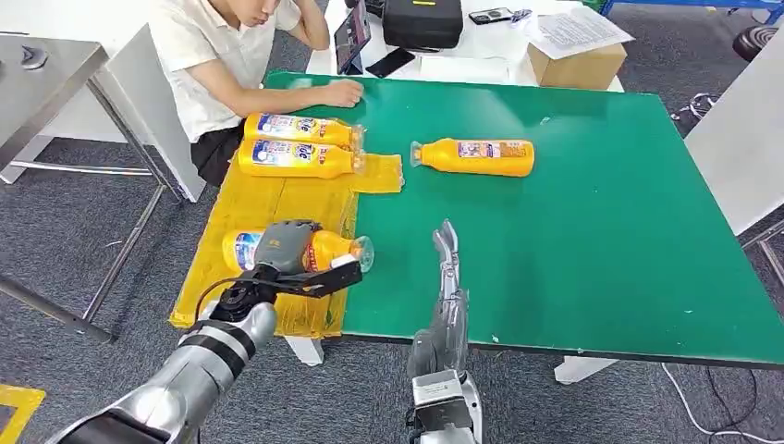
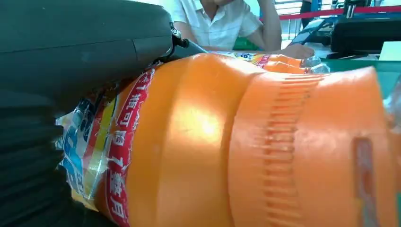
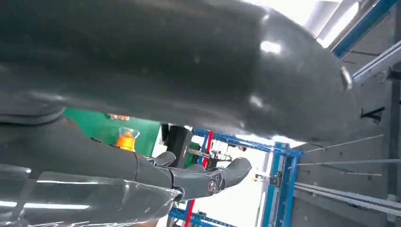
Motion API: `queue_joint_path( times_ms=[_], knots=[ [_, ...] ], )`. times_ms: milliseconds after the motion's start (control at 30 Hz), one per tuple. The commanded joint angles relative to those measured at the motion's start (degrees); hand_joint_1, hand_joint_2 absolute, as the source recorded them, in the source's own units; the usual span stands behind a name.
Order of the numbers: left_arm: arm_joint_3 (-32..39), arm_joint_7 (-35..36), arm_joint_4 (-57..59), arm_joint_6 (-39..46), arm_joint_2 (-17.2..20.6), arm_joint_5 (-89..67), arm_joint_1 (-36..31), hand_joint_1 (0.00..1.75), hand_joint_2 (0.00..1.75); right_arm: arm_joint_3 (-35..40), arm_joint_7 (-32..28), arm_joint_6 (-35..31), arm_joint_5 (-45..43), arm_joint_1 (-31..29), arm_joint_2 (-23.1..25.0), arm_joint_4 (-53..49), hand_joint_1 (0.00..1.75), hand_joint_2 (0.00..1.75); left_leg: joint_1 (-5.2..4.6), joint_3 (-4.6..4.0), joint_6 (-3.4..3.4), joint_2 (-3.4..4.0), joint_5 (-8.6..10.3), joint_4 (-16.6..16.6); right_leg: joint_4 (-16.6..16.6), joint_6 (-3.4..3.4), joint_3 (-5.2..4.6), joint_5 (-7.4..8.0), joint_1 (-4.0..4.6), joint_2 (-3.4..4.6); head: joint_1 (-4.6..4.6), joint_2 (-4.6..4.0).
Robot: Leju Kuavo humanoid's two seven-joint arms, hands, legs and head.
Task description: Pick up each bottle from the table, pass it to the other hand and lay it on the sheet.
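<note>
the left hand (image 1: 288, 252) is wrapped over the near bottle (image 1: 328, 250), which lies on its side on the yellow sheet (image 1: 277, 199) in the lower left of the head view, cap pointing toward the centre of the frame. whether the bottle's weight is already on the sheet or partly in the grip, i cannot tell. the left wrist view has the orange body pressed right against the palm.

the right hand (image 1: 449, 277) stands edge-on at lower centre, over the green table (image 1: 601, 231), fingers straight and holding nothing.

two bottles (image 1: 300, 143) lie side by side at the sheet's upper end, near a seated person (image 1: 222, 55). one last bottle (image 1: 476, 156) lies on bare green at upper centre, off the sheet.

judgement: this is the lay-down. settle the near bottle flat, parallel to the other two, fully inside the sheet's edge, then open the fingers slowly and lift straight away, since a round bottle on its side will roll if nudged. the last bottle looks suited to the right hand's reach.
</note>
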Motion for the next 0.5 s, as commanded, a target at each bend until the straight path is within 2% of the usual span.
queue_joint_path(
  times_ms=[33, 67, 100, 133, 167, 200, 300, 367, 467, 500],
  knots=[
    [-1.4, 0.3, 5.7, -3.1, 0.7, 0.4, -3.1, 1.64, 1.75, 0.5, 0.0, 0.2, -0.1, -0.8, -1.8, 0.1, 0.00, 0.00, 0.05, 0.16, -0.08, 0.01, -0.05, 0.0, 0.0, -0.08, 0.15, -0.04, 0.04, 0.06, 0.00, 0.00],
    [-0.2, -0.2, 6.1, -4.7, 0.3, 2.2, -3.4, 1.64, 1.75, 0.6, 0.0, 0.9, -0.6, -0.9, -1.8, 0.1, 0.00, 0.00, 0.05, 0.11, -0.06, 0.01, -0.03, 0.0, 0.0, -0.06, 0.11, -0.02, 0.04, 0.04, 0.00, 0.00],
    [1.1, -0.8, 6.7, -6.6, -0.3, 4.2, -3.8, 1.54, 1.75, 0.6, 0.0, 1.2, -0.8, -0.9, -1.8, 0.0, 0.00, 0.00, 0.07, 0.24, -0.10, -0.03, -0.08, 0.0, -0.1, -0.11, 0.26, -0.07, 0.06, 0.04, 0.00, 0.00],
    [2.3, -2.0, 7.8, -8.7, -0.7, 6.6, -4.6, 1.20, 1.75, 1.0, 0.0, 1.3, -0.8, -1.2, -2.0, -0.1, 0.00, 0.00, 0.04, 0.13, -0.07, -0.01, -0.04, 0.0, 0.0, -0.07, 0.13, -0.03, 0.04, 0.04, 0.00, 0.00],
    [3.1, -2.6, 8.2, -9.2, -0.9, 8.1, -4.8, 0.07, 1.75, 1.3, 0.0, 1.3, -1.1, -1.5, -2.1, -0.1, 0.00, 0.00, 0.04, 0.10, -0.06, -0.03, -0.03, 0.0, 0.0, -0.06, 0.11, -0.03, 0.04, 0.01, 0.02, 0.00],
    [3.7, -3.1, 8.7, -9.9, -1.1, 9.5, -5.0, 0.00, 1.75, 1.7, 0.0, 0.9, -1.2, -1.7, -2.2, -0.2, 0.00, 0.00, 0.06, 0.19, -0.09, -0.02, -0.05, 0.0, 0.0, -0.10, 0.20, -0.05, 0.05, 0.04, 0.00, 0.00],
    [4.0, -5.1, 8.6, -13.3, -0.9, 12.0, -4.8, 0.00, 1.75, 2.0, 0.0, 1.4, -1.7, -1.8, -2.3, 0.0, 0.00, 0.00, 0.06, 0.26, -0.09, -0.01, -0.06, 0.0, 0.0, -0.10, 0.26, -0.04, 0.06, 0.06, 0.02, 0.00],
    [6.7, -7.1, 8.3, -21.7, -0.8, 18.8, -4.5, 0.00, 1.75, 2.5, 0.0, 2.0, -2.6, -1.8, -2.6, 0.2, 0.00, 0.00, 0.03, 0.24, -0.06, 0.03, -0.03, 0.0, -0.1, -0.06, 0.23, -0.01, 0.03, 0.08, 0.02, 0.00],
    [4.8, -9.7, 7.8, -32.0, 0.1, 23.7, -4.0, 0.00, 1.75, 4.5, 0.0, 2.3, -4.0, -2.6, -3.5, 1.2, 0.00, 0.00, 0.03, 0.28, -0.06, 0.08, -0.04, -0.1, -0.1, -0.06, 0.25, 0.00, 0.02, 0.13, 0.02, 0.00],
    [3.6, -9.1, 7.2, -29.3, -1.1, 23.0, -3.5, 0.00, 1.75, 4.7, 0.0, 2.1, -4.2, -3.0, -3.2, 2.2, 0.00, 0.00, 0.05, 0.38, -0.09, 0.09, -0.07, -0.1, -0.1, -0.10, 0.35, -0.02, 0.04, 0.16, 0.00, 0.00]
  ],
)
